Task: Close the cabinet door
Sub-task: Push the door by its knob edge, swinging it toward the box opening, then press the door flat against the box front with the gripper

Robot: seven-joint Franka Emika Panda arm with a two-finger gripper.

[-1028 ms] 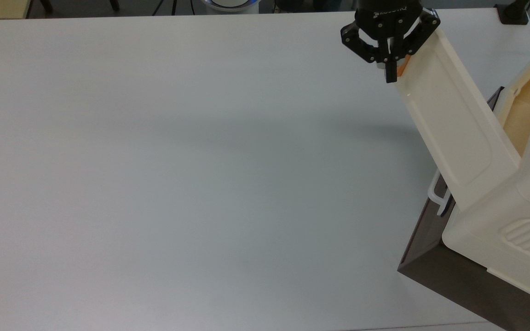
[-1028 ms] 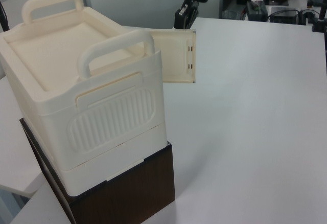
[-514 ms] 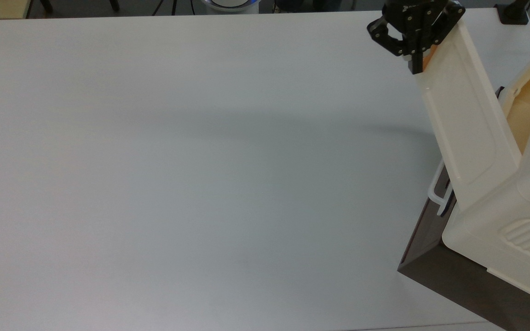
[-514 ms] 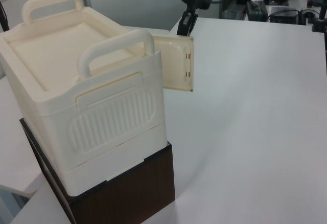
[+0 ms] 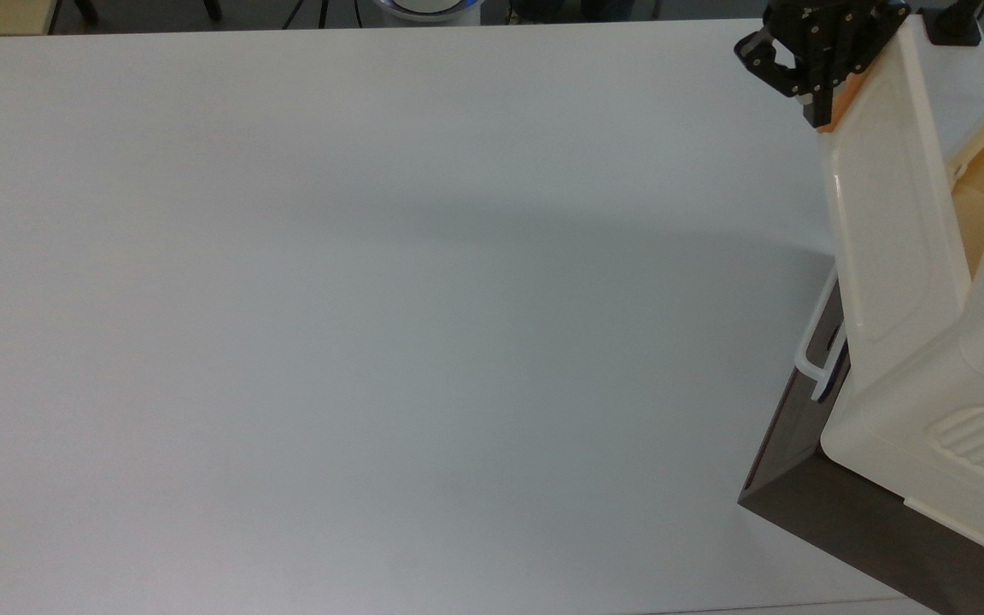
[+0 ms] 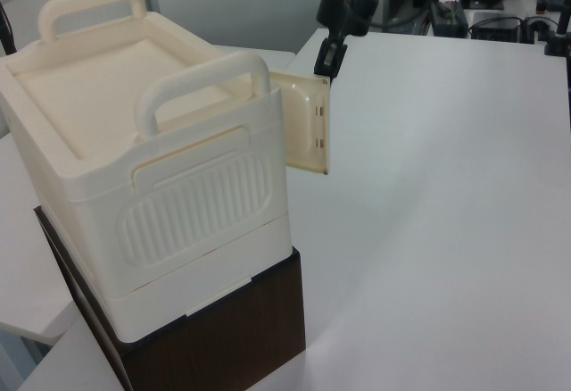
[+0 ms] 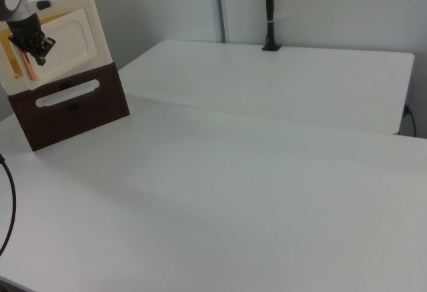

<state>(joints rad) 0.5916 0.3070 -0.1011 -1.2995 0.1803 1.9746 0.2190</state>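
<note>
The cabinet door (image 5: 885, 213) is a long cream panel, hinged to the cream cabinet (image 5: 928, 418) at the top view's right and standing partly open, with a narrow gap to the cabinet's front. Its copper-orange handle (image 5: 840, 109) sits near the free end. My gripper (image 5: 818, 115) is shut, its black fingertips pressed together right beside the handle on the door's outer face. In the left view the door (image 6: 303, 119) juts out from the cabinet with the gripper (image 6: 326, 61) at its far edge. In the right view the gripper (image 7: 35, 53) hangs over the handle (image 7: 30, 70).
The cabinet rests on a dark brown box (image 5: 808, 453) with a white loop handle (image 5: 812, 346), also seen in the right view (image 7: 67, 94). The white table (image 5: 372, 299) stretches wide to the top view's left. A black post (image 7: 269, 12) stands at the table's far edge.
My gripper has moved toward the top view's right and upward, and the door has swung with it closer to the cabinet, narrowing the opening.
</note>
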